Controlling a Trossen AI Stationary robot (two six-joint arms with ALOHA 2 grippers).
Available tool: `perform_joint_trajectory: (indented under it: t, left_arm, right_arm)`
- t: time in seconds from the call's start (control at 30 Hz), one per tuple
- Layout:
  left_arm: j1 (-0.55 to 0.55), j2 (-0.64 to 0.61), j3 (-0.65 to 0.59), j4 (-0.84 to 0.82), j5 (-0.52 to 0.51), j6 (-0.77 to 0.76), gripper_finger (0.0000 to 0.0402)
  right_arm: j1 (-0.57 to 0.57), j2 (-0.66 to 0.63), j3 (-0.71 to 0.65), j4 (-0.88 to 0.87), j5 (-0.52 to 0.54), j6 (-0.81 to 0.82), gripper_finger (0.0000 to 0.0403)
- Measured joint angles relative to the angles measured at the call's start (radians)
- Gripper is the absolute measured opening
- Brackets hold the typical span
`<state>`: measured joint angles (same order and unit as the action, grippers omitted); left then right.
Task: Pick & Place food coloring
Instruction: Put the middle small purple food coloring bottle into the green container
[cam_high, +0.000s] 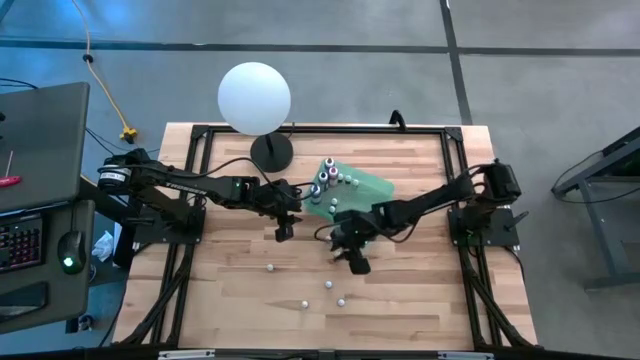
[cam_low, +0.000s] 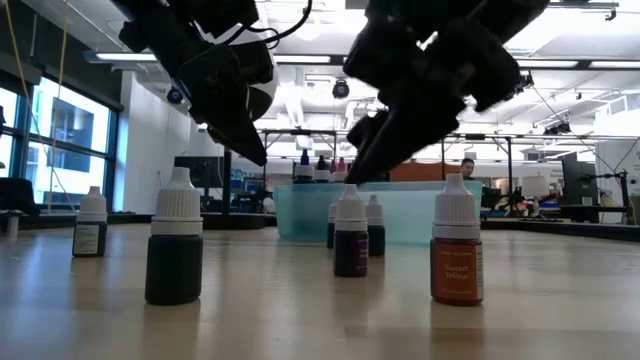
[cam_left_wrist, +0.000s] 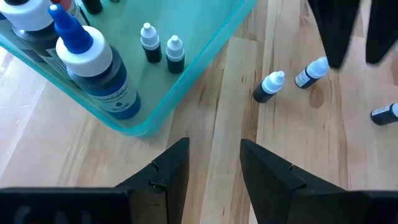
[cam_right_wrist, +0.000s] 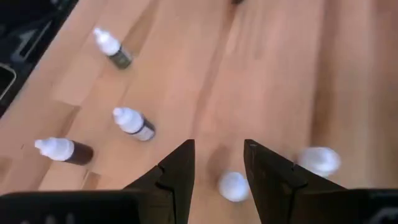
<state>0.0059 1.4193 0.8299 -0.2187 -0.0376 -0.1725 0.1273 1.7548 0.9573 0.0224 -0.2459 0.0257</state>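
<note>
The food coloring is several tiny bottles with white caps. Some stand in the green tray (cam_high: 365, 185), among them a larger blue-topped one (cam_left_wrist: 93, 68). Others stand loose on the wood nearer the front (cam_high: 328, 284), (cam_low: 176, 250). My left gripper (cam_left_wrist: 214, 155) hangs open over bare wood just off the tray's near corner. My right gripper (cam_right_wrist: 219, 155) is open above the loose bottles. One white cap (cam_right_wrist: 233, 185) shows below the gap between its fingers, and in the low view the fingertips (cam_low: 365, 150) stand clear above the bottles.
A big white ball (cam_high: 254, 97) on a black stand (cam_high: 271, 150) sits at the far left of the table. Black frame rails (cam_high: 300, 128) run along the table's edges. Bare wood lies at the front left and front right.
</note>
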Motion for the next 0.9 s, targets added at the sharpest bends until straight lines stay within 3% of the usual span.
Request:
perform_joint_trajectory:
  t: [0.47,0.8,0.9]
  left_arm:
    - [0.0,0.0,0.0,0.001,0.001,-0.009,0.014]
    - [0.0,0.0,0.0,0.001,0.001,-0.009,0.014]
    - [0.0,0.0,0.0,0.001,0.001,-0.009,0.014]
  right_arm:
    - [0.0,0.059,-0.001,-0.033,0.071,0.014,0.0127]
    - [-0.005,0.059,-0.001,-0.029,0.027,0.023,0.0054]
    - [-0.005,0.048,-0.001,-0.038,0.028,0.029,0.0048]
